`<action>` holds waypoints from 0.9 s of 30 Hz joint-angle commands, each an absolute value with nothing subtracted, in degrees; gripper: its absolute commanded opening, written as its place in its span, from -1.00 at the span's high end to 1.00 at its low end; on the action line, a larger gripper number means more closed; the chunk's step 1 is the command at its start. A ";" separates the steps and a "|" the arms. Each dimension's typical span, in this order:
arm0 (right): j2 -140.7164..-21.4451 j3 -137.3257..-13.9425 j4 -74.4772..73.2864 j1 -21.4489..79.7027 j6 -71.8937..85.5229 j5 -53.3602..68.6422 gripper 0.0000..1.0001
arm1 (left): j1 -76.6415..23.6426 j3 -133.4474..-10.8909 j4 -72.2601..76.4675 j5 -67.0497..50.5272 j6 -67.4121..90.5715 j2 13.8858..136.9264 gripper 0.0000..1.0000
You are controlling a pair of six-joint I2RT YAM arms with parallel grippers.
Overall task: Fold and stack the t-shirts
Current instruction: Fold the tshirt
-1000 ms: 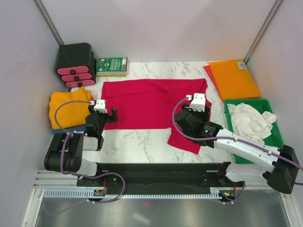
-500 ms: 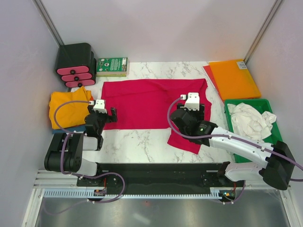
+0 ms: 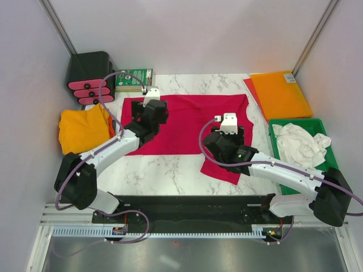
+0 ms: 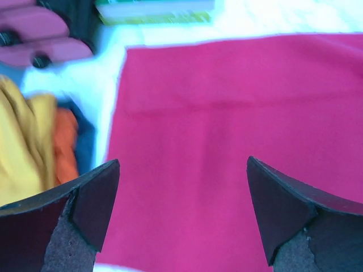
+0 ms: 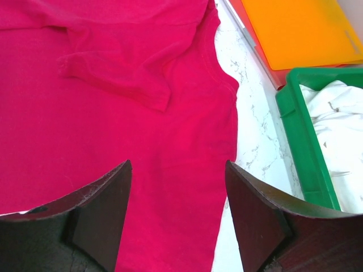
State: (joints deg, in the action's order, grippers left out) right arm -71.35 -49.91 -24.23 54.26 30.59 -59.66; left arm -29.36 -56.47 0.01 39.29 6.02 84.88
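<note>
The crimson-red t-shirt (image 3: 181,127) lies spread flat on the marble table, with one sleeve folded in near its right side (image 5: 125,79). My left gripper (image 3: 148,109) hovers open over the shirt's left part, with only red cloth (image 4: 227,113) showing between the jaws (image 4: 182,164). My right gripper (image 3: 229,133) hovers open over the shirt's right part, near its right edge (image 5: 177,165). A golden-yellow t-shirt (image 3: 82,129) sits bunched at the table's left, with a strip of blue cloth (image 4: 88,136) beside it. A white t-shirt (image 3: 298,141) lies crumpled in the green tray (image 3: 332,164).
An orange plastic sheet (image 3: 279,93) lies at the back right, over a red one. A black box with pink fronts (image 3: 91,76) and a green book (image 3: 134,79) stand at the back left. The green tray's wall (image 5: 300,141) is just right of the shirt.
My left arm has swung out from the shirt's near-left edge to over its far-left part. My right gripper has shifted slightly left. The shirt has not moved.
</note>
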 commanded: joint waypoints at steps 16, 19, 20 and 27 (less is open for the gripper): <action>-66.98 -52.74 -31.63 54.49 33.12 -63.46 -0.50 | -27.89 -42.64 -45.36 24.54 52.83 60.19 -0.99; -65.66 -50.89 -33.13 54.49 36.29 -61.71 -0.50 | -16.46 -40.35 -41.49 18.38 49.06 63.18 -0.98; -65.39 -50.11 -33.66 54.58 36.91 -61.61 -0.50 | -14.70 -40.52 -40.88 17.50 48.35 63.63 -0.98; -65.39 -47.99 -33.66 54.58 35.86 -62.23 -0.50 | -10.20 -45.96 -38.85 18.72 44.75 73.20 -0.91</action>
State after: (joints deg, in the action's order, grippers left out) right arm -65.60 -48.75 -32.82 54.26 34.98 -61.63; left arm -11.40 -41.58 -41.19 19.49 48.45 68.36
